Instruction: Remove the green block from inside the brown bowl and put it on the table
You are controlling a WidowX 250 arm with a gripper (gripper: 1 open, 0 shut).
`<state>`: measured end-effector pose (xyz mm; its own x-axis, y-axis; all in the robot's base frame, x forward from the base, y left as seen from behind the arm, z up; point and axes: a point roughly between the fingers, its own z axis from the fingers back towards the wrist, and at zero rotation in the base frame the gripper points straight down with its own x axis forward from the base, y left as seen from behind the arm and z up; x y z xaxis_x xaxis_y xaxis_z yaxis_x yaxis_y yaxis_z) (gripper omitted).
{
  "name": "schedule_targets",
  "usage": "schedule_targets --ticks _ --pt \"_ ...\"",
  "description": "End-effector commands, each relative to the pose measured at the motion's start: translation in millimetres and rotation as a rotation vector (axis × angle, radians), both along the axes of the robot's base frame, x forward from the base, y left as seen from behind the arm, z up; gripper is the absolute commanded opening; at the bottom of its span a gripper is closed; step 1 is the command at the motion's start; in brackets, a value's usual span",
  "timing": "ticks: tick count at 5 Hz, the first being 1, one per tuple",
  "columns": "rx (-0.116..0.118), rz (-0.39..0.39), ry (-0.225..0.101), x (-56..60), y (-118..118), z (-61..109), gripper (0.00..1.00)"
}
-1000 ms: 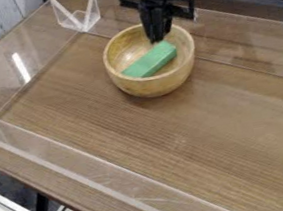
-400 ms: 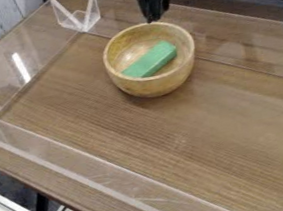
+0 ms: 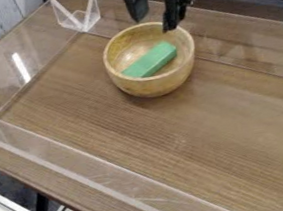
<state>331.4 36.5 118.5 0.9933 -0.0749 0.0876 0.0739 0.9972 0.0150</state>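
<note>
The gripper (image 3: pixel 155 16) hangs over the far rim of the brown bowl (image 3: pixel 150 59), jaws spread wide and holding nothing, pointed straight down as if lined up for a drop onto the green block (image 3: pixel 150 60). That block lies slantwise in the bowl's hollow, so the walls crowd any reach. The table (image 3: pixel 176 132) in front lies bare out to its clear edging.

arm above end effector (image 3: pixel 156 16) cut off by top edge, table (image 3: pixel 178 142) cropped
</note>
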Motion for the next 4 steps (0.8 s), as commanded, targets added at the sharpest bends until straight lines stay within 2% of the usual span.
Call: schedule_targets --ticks 1,4 --pt "0.007 0.007 -0.035 7.3 5.2 3.7 1.0" --pt "0.02 0.01 0.029 13.5 11.4 -33.3 1.0"
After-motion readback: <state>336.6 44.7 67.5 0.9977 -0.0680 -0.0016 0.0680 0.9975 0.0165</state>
